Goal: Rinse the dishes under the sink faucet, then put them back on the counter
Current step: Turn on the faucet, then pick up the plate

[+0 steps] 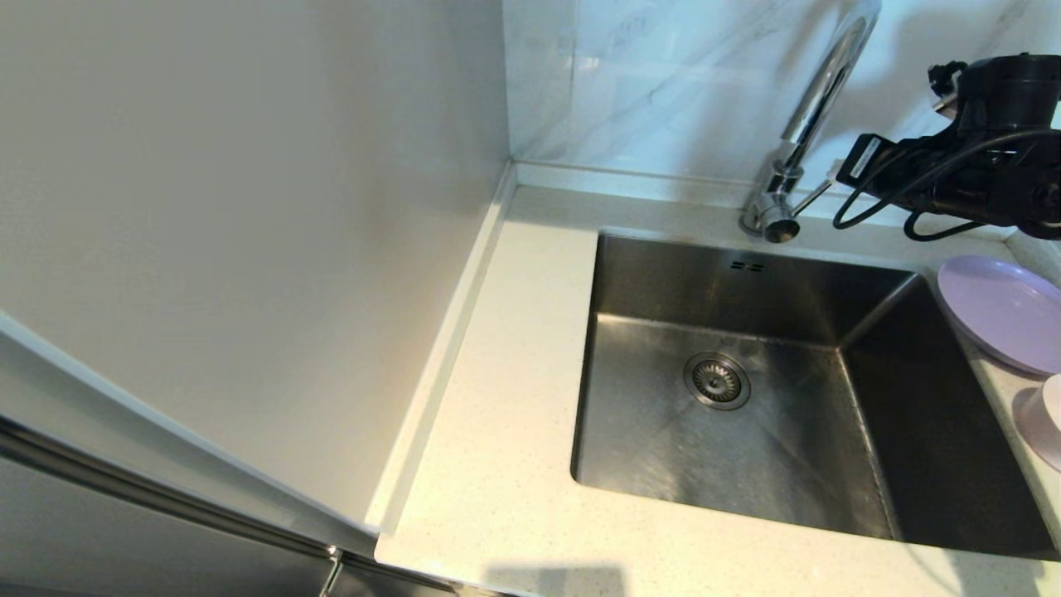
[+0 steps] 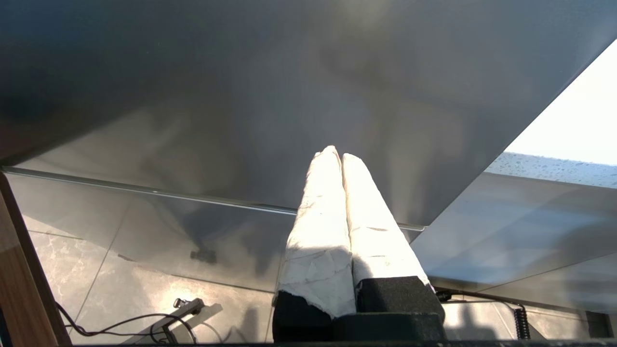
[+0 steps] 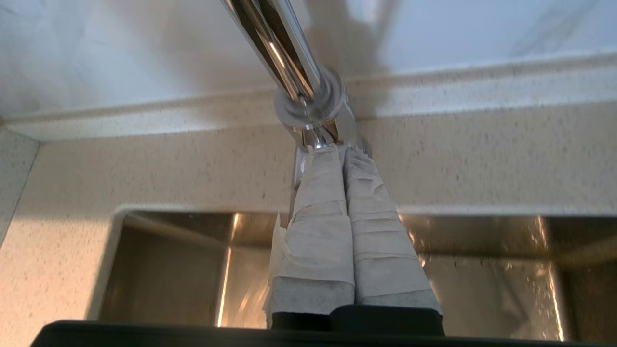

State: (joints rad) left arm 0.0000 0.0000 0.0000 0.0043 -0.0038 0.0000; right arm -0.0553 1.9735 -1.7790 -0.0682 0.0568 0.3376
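**Q.** Which relation governs the coming move?

**A.** That between the right gripper [image 3: 337, 150] and the thin straight side lever [image 1: 811, 199] at the base of the tall chrome gooseneck faucet [image 1: 816, 104]. In the head view the lever projects from the base toward about 2 o'clock, its long axis slanting upward to the right arm at 3 o'clock. In the right wrist view the tape-wrapped fingers [image 3: 315, 212] lie clenched together, holding nothing, with their tips against the faucet's base. Whether they touch the lever itself cannot be told.

**Q.** Where are the dishes?

**A.** On the cream-white speckled stone bench [image 1: 506, 398], at 3 o'clock from the rectangular brushed-steel sink [image 1: 746, 274]. The wide shallow lilac plastic plate [image 1: 1003, 311] lies flat beside the sink's right rim; the smaller pale pink-white bowl [image 1: 1046, 419] sits just nearer the robot.

**Q.** And the other arm?

**A.** The left gripper [image 2: 337, 154] is parked above bench level, absent from the head view, its fingers [image 2: 323, 217] pressed together and empty. The right arm is judged the nearer to lever and dishes alike; opening the water appears to be the step in hand.
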